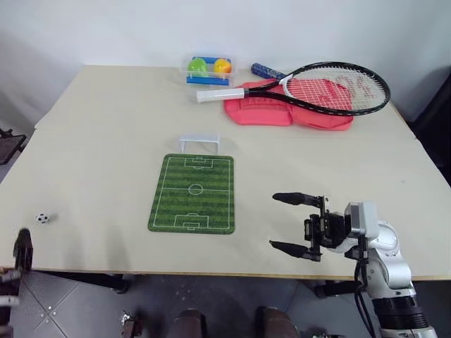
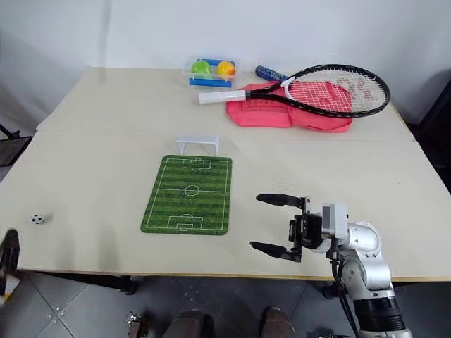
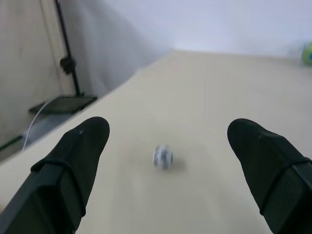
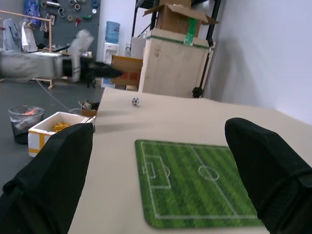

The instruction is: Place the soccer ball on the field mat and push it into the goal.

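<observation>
Soccer ball (image 1: 42,218) loose on worktop (image 1: 106,141), nine o'clock of field mat (image 1: 192,193), between spread left pincer (image 3: 168,156) fingers: reach step, next close and lift; right pincer (image 1: 294,222) spread, empty.

The right arm (image 1: 387,271) is showing a silver-grey rounded shell with a ribbed black cuff lower down and a thin black cable running alongside. A pale grey block is sitting at the wrist. The right gripper (image 1: 290,222) is carrying two tapered matte black fingers (image 1: 296,198).
</observation>
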